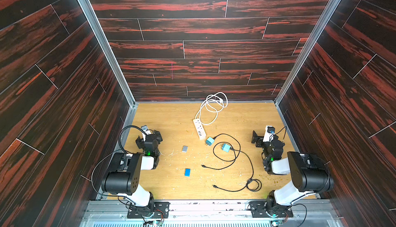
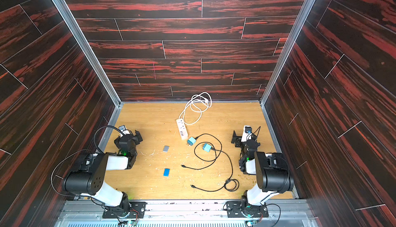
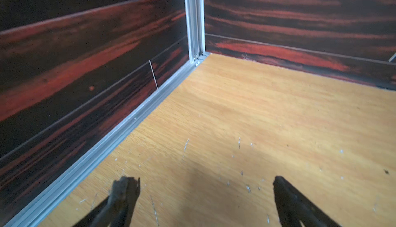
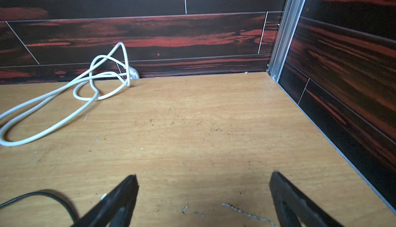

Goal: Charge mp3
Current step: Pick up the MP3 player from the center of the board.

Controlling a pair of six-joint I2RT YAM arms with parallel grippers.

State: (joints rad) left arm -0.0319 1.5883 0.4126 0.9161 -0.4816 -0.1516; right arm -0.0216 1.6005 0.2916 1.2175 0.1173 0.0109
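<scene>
Two small flat players lie on the wooden table [image 1: 167, 118]: a grey one [image 1: 184, 148] and a blue one [image 1: 187, 172] nearer the front; which is the mp3 I cannot tell. Two teal chargers [image 1: 210, 140] [image 1: 225, 147] with black cables [image 1: 237, 150] lie by the near end of a white power strip [image 1: 199, 128]. The cables' loose plugs [image 1: 202, 166] [image 1: 214, 186] rest on the table. My left gripper [image 1: 150, 134] [image 3: 205, 185] hovers at the left side, open and empty. My right gripper [image 1: 265, 137] [image 4: 203, 181] hovers at the right side, open and empty.
The strip's white cord [image 1: 212, 105] [image 4: 64, 99] is coiled against the back wall. Dark wood-pattern walls with aluminium rails [image 3: 194, 22] enclose the table on three sides. A loop of black cable [image 4: 42, 194] lies beside my right gripper. Small white scraps dot the wood.
</scene>
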